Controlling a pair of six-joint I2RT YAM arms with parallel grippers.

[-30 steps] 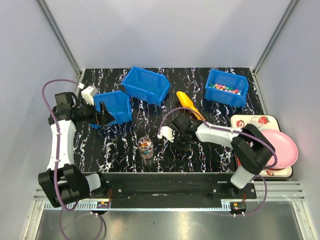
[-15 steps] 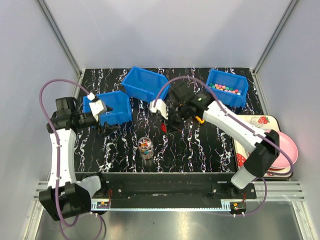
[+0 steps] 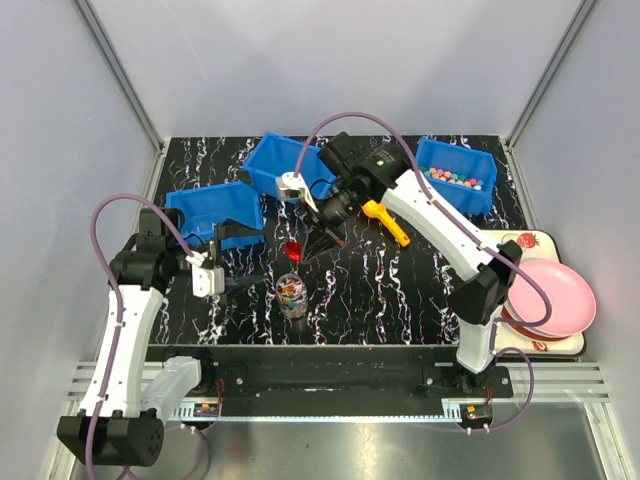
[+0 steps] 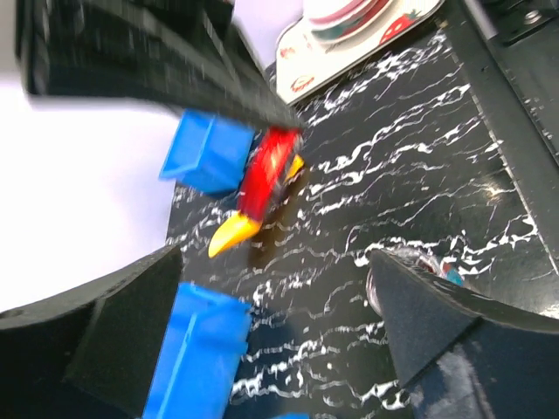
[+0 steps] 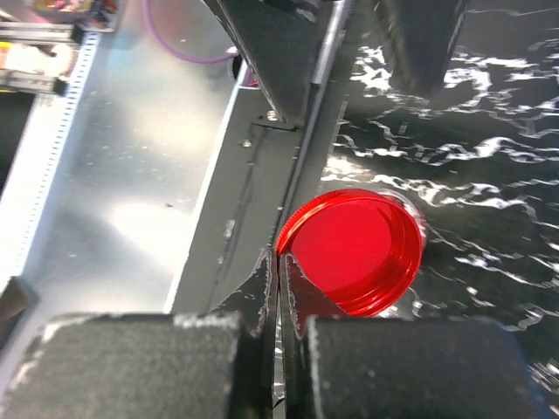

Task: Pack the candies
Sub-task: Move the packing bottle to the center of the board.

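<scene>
Closure of the jar looks to be the step in hand, since candies already fill it, while more lie in the blue bin far behind the jar and to its right. The right gripper has its jaws pinched tight on the rim of the red lid, which hangs steeply tilted just above and behind the jar's mouth, not touching it. The left gripper is well above the table just left of the jar, jaws spread wide with nothing in them. From its wrist camera the jar shows just past one finger, not yet between the two. To do this well, I would first bring the left gripper down until the jar is centred between its fingers. It should then close gently on the body below the neck, so the jar can neither tip nor skate on the slick surface. The lid should be levelled before it descends, because an edge pinch gives poor control of tilt. Centre it over the mouth, lower it until it seats all round, then turn or press. A slanted lid catching one side of the rim could topple the jar and spill it. The yellow scoop, well behind the jar, is clear of the path.
</scene>
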